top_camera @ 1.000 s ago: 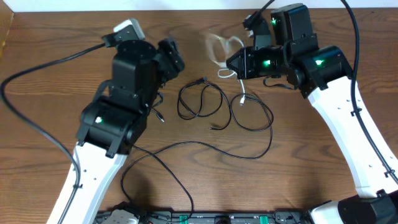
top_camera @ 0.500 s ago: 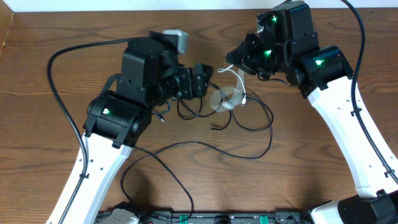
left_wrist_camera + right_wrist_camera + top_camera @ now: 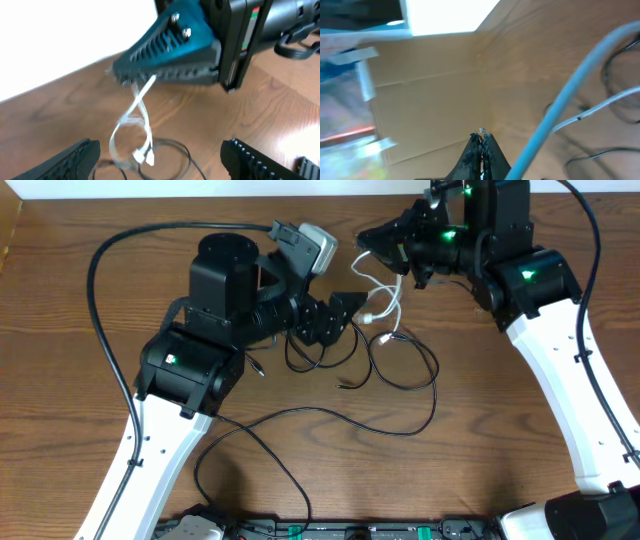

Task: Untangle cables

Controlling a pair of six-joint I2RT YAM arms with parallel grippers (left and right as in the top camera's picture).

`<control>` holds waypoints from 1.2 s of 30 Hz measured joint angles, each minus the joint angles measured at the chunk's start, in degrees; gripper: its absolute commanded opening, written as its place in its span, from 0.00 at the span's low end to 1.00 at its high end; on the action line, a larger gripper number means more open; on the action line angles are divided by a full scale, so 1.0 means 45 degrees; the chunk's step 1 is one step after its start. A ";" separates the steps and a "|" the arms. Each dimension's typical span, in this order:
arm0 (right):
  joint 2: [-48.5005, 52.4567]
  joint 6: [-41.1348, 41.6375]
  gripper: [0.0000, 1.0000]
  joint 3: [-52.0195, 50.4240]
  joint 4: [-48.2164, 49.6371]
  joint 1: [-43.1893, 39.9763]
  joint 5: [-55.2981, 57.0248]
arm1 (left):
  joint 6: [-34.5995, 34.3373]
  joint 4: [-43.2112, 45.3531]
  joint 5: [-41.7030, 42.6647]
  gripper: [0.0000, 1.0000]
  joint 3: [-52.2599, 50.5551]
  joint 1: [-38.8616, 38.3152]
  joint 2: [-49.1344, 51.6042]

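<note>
Overhead, the right fingers (image 3: 365,238) are pinching shut on the white cable (image 3: 386,298), which is hanging at twelve o'clock of the black cables (image 3: 405,375) lying on the bench (image 3: 500,440). The left fingers (image 3: 335,317) are gaping wide, empty, at its nine o'clock. In the left wrist view, the cable is dangling in a twisted loop. In the right wrist view, the fingertips are pressing together.

1. You are reading no text, label, brand, number or sign in any of the three views.
2. The coloured strip (image 3: 248,30) on the side of the right gripper (image 3: 122,77) is showing you only red and green patches, no letters.
3. The pale tape piece (image 3: 350,56) on the cardboard wall (image 3: 430,115) is appearing blurred, with nothing legible on it.
</note>
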 measured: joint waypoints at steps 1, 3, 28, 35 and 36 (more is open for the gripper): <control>0.0000 0.0233 0.02 -0.0005 0.0209 0.0000 -0.0335 | 0.0024 0.0189 0.0015 0.82 0.0000 -0.0005 0.0000; 0.0000 0.0748 0.01 -0.0005 0.0704 0.0000 -0.0991 | 0.0102 0.0384 0.0024 0.82 0.0000 0.0000 0.0000; 0.0000 0.4041 0.01 -0.0019 0.3405 0.0000 -0.4313 | -0.0821 0.2239 0.0058 0.37 0.0000 0.0000 0.0000; 0.0000 0.4046 0.01 -0.0019 0.3429 0.0019 -0.4405 | -0.0879 0.2239 0.0063 0.08 0.0000 -0.0005 0.0000; 0.0000 0.4046 0.01 -0.0019 0.3429 0.0019 -0.4405 | -0.0899 0.2229 0.0073 0.08 0.0000 -0.0010 0.0000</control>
